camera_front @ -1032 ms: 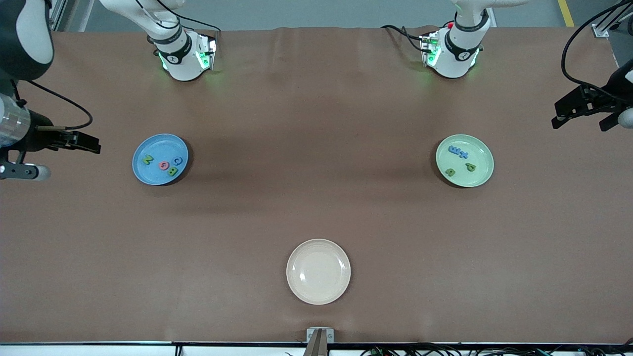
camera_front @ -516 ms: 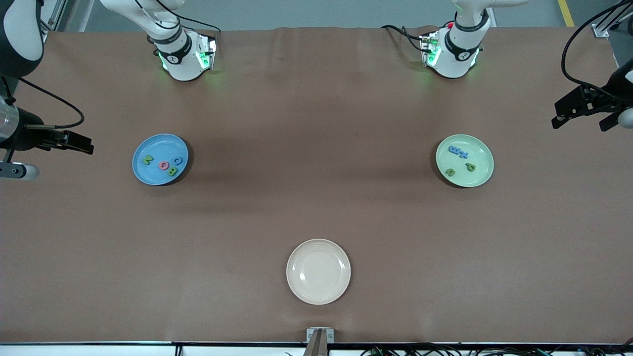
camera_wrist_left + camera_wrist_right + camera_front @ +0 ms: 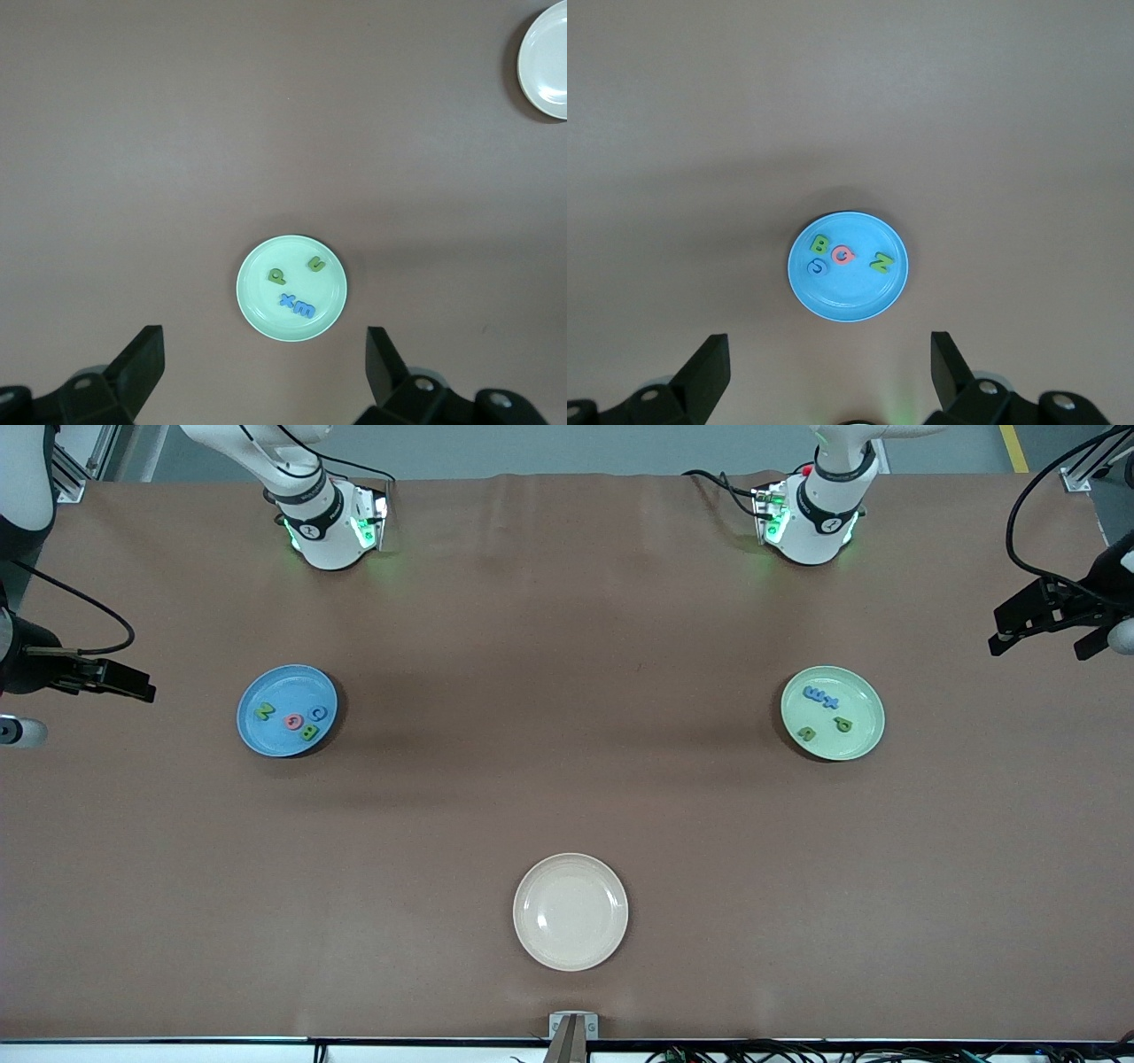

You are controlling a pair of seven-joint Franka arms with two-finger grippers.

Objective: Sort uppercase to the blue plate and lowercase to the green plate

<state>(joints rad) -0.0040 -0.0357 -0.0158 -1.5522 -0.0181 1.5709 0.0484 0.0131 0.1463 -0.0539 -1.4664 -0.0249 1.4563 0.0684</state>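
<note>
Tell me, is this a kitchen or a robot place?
Probably a robot lab: two arms bolted to a brown table, cables along its edge, and foam letters sorted onto a blue plate and a green plate.

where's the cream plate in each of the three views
Front view: the cream plate sits nearest the camera, midway between the two arms' ends of the table, nothing on it.
Left wrist view: only part of it shows, cut off at a corner of the picture.
Right wrist view: not in it.
Shared landmark: the green plate with its four letters shows in the front view and in the left wrist view; the right wrist view shows only the blue plate.
</note>
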